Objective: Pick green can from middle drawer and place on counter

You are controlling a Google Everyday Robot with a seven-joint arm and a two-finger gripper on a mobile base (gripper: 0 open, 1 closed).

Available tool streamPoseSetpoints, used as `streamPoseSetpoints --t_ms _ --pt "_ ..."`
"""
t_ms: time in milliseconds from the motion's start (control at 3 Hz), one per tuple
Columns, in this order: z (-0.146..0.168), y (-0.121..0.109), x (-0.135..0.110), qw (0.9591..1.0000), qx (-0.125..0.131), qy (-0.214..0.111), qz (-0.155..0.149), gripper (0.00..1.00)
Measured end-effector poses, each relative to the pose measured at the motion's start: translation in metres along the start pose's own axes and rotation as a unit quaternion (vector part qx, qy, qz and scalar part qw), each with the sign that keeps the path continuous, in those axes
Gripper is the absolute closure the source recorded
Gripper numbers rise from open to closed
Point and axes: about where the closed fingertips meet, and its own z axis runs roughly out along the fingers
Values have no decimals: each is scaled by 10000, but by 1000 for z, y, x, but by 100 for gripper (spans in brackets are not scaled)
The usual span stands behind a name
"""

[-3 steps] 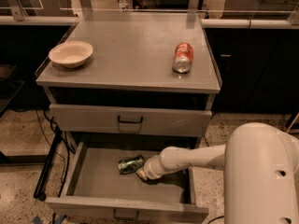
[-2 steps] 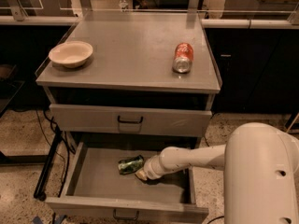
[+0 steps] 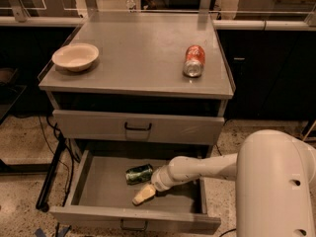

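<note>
Camera view showed the green can (image 3: 139, 174) lying sideways in the pulled-out middle drawer (image 3: 106, 194) — the tool (image 3: 143, 194) just beside it, apart or together could not be told. Above, the tabletop (image 3: 143, 53) carried an orange-red can (image 3: 193, 60) and a bowl (image 3: 75, 57).

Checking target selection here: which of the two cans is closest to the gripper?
The green can, lying in the open middle drawer right beside the gripper. The orange-red can lies up on the counter, well away from it.
</note>
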Motion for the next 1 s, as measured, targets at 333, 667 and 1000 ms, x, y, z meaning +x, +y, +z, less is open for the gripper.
streamPoseSetpoints --t_ms 333,667,1000 --pt "0 1 0 10000 -6 -8 1 0" --pt "-19 13 -21 9995 140 -166 -214 0" --pt "-26 15 -25 9992 188 -200 -280 0"
